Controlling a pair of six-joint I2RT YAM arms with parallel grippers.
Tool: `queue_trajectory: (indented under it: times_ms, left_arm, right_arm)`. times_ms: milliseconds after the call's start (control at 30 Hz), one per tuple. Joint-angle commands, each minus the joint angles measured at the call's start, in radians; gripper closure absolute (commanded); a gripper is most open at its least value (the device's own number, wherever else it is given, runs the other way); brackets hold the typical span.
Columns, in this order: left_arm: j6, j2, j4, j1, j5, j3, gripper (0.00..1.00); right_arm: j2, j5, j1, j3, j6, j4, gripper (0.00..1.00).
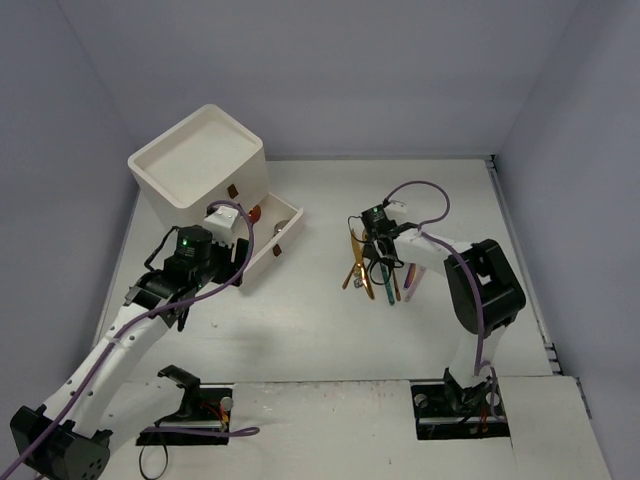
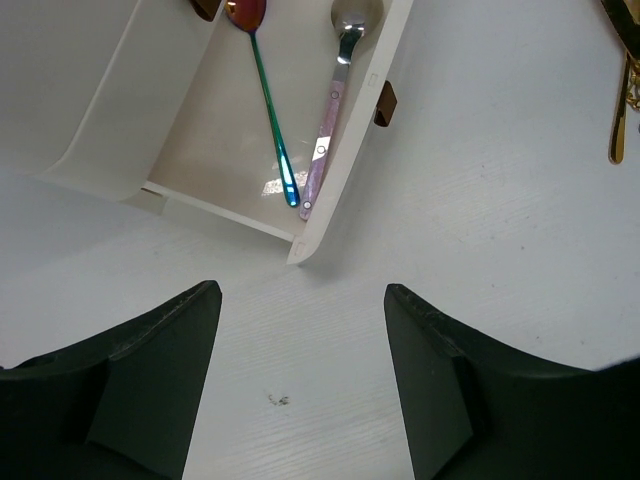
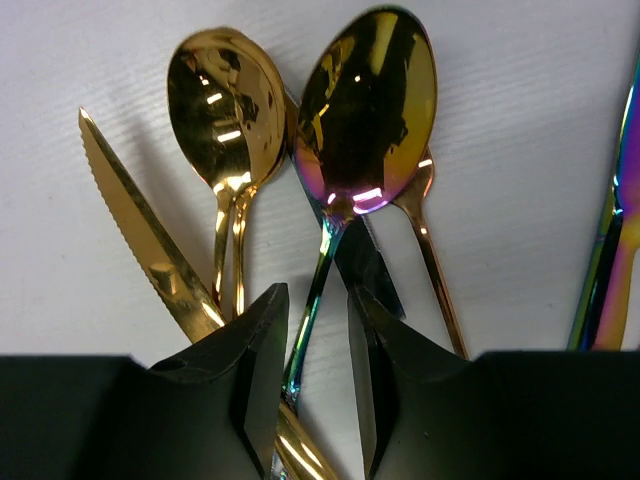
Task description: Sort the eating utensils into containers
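My left gripper (image 2: 302,295) stands wide apart beside the open drawer (image 2: 352,150), which holds two spoons (image 2: 272,110). My right gripper (image 3: 315,300) straddles the rainbow spoon (image 3: 370,100) by its handle, fingers narrowly apart, not clamped.

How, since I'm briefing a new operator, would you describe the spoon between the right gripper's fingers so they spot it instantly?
Right of the white cabinet lies a heap of utensils under the right gripper. The handle between its fingers belongs to the rainbow spoon: bowl shimmering gold, purple and pink on a teal neck, unlike the plain gold spoon and serrated gold knife beside it.
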Motion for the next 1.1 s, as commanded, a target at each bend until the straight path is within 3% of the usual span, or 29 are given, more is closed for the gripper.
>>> queue_trajectory:
  times_ms: [0,233,700,1067]
  left_arm:
    - [-0.017,0.002,0.057,0.005,0.017,0.040,0.37]
    - [-0.019,-0.001,0.058,0.005,0.015,0.037,0.37]
    - [-0.019,0.021,0.059,0.005,0.017,0.037,0.37]
    - [-0.020,0.034,0.060,0.005,0.017,0.036,0.37]
  right_arm:
    - [0.031,0.046,-0.009,0.055,0.062,0.016,0.74]
    - [0.051,0.071,-0.018,0.038,0.071,0.014,1.00]
    - [-0.232,0.197,-0.026,0.028,-0.050,-0.018,1.00]
    - [-0.279,0.286,-0.028,0.079,-0.154,-0.049,1.00]
